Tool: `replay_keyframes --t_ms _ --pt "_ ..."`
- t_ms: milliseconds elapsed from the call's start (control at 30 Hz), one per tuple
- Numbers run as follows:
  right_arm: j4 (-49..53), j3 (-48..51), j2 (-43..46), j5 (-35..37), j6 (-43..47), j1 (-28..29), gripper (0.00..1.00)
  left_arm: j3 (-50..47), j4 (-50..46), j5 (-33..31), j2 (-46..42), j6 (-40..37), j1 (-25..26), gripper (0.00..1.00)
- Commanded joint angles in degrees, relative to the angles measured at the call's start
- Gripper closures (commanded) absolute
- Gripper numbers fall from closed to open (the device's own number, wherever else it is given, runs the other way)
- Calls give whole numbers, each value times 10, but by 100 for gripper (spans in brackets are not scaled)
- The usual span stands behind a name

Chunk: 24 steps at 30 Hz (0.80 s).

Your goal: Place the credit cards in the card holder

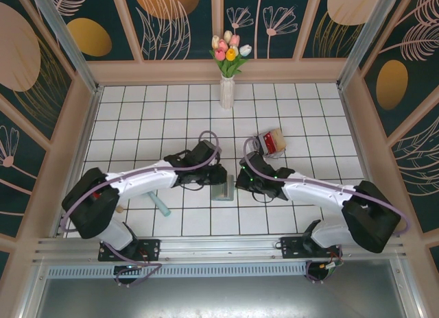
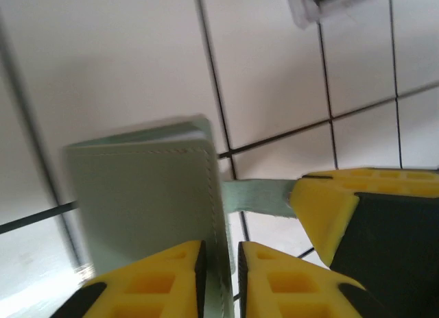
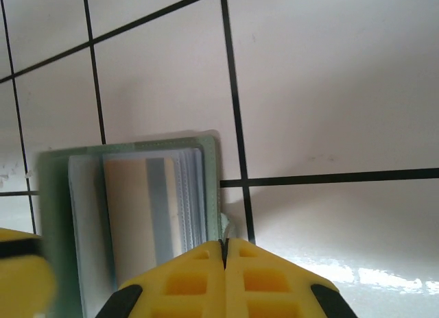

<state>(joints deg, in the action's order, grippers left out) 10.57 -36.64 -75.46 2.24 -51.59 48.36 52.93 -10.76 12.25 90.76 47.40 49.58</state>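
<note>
No text, label, brand, number or sign can be read in any view. The tan card [image 3: 130, 215] tucked in the card holder [image 3: 53, 215] shows only plain blurred bands of colour. The clear plastic box [image 1: 273, 142] beyond the card holder is too small to make out any print.
</note>
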Motion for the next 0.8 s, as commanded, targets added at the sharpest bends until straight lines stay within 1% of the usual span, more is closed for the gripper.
replay_keyframes --t_ms 0,33,67,100,167,267,367,433,500,567,633,667,767 --pt "-44 24 22 -25 -11 -17 96 -16 103 56 27 48 6 71" --pt "-49 29 24 -35 -12 -22 96 -24 120 58 29 59 6 69" --pt "-60 33 26 -45 -12 -27 96 -33 140 62 29 70 6 61" --pt "-68 37 28 -52 -14 -29 96 -42 156 65 29 81 5 56" --pt "-78 43 32 -56 -19 -33 96 -53 180 76 32 95 6 49" --pt "-88 45 29 -71 -19 -41 96 -68 213 86 30 114 6 47" --pt "-86 41 26 -74 -16 -44 96 -97 230 36 -24 132 5 44" --pt "-80 37 25 -72 -14 -44 96 -102 193 -16 -65 119 5 40" --pt "-77 35 24 -69 -14 -45 96 -96 118 -81 -96 104 5 39" --pt "-77 34 21 -70 -11 -45 96 -101 79 -118 -120 95 3 38" --pt "-74 31 17 -70 -10 -45 96 -110 53 -142 -139 97 2 40" --pt "-74 29 14 -71 -9 -45 96 -119 43 -151 -145 100 2 42" --pt "-74 26 9 -74 -7 -45 96 -140 37 -158 -147 108 0 53"
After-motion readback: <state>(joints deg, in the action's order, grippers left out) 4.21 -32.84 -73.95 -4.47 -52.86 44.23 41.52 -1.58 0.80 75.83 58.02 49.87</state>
